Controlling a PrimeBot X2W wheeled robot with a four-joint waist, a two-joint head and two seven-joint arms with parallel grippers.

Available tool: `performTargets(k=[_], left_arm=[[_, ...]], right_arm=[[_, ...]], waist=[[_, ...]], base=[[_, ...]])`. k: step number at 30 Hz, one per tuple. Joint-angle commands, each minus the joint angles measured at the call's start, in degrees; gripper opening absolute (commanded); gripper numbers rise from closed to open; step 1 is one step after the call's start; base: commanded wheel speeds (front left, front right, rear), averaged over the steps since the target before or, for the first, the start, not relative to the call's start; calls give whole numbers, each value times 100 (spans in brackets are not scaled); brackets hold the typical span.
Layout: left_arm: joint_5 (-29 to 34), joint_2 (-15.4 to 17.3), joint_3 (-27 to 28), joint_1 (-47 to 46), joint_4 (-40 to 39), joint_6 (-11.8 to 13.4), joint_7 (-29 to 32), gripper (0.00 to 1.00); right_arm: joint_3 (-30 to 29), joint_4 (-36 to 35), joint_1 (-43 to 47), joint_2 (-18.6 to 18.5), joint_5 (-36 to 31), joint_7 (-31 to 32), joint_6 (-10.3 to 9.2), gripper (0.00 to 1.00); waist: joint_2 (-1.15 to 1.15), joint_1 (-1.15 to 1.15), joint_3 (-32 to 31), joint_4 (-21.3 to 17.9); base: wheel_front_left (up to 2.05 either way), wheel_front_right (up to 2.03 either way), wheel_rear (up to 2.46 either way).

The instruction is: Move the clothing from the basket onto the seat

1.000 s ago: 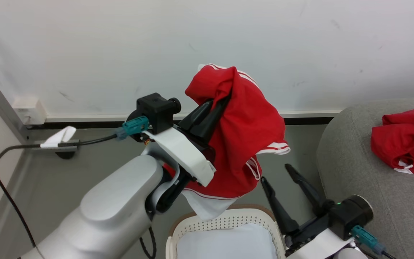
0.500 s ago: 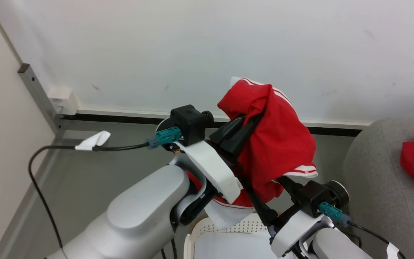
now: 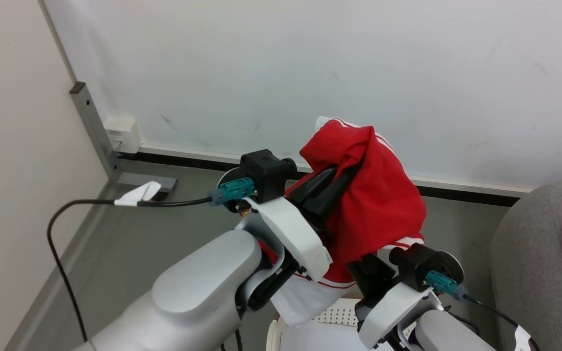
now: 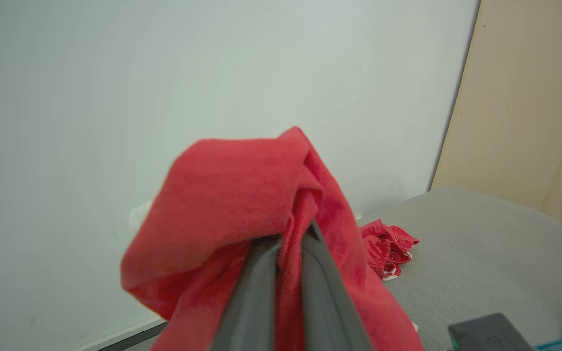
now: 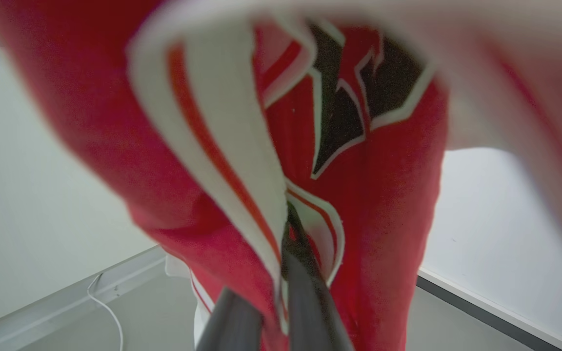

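Soft, light garment [image 3: 378,204] is being held aloft: bunched top clamped in left gripper [image 4: 293,236], hem in right gripper [image 5: 286,226].

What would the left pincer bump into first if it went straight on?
The left pincer is pinching the red garment. Past that cloth it points at the white wall, which is probably the first hard thing it would meet, though depth is unclear.
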Motion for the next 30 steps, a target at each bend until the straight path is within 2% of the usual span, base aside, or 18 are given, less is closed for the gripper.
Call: performTargets(k=[1,10,11,12,14,15,16,30], left_arm=[[-86,46,28,89,29,32,-19,0],[-185,108,121,294,344,158,-83,0],[-176,110,122,312,369,173,-88,7],[-160,115,116,329,389,177,-89,25],[-165,114,113,360,401,166,-109,46],[-161,111,109,368,389,153,-117,84],[-159,108,97,380,355,119,-130,100],[216,282,-45,574,-320,89,-210,100]], right_arm=[[-68,-91,86,-49,58,4,-13,0],[-518,-1024,574,-192,48,4,-13,0],[-611,-1149,651,-217,27,3,-13,0],[-729,-1254,713,-236,6,3,-13,0],[-980,-1456,851,-252,-30,3,-13,0],[-1101,-1547,912,-260,-71,3,-13,0],[-1190,-1635,970,-268,-116,3,-13,0],[-2629,-2387,1218,-558,-654,2,-13,0]], waist=[[0,-1,3,-28],[0,-1,132,-281],[0,-1,153,-318],[0,-1,174,-363],[0,-1,214,-454],[0,-1,231,-506],[0,-1,249,-566],[0,-1,523,-1784]], base=[[0,0,0],[0,0,0],[0,0,0],[0,0,0],[0,0,0],[0,0,0],[0,0,0],[0,0,0]])
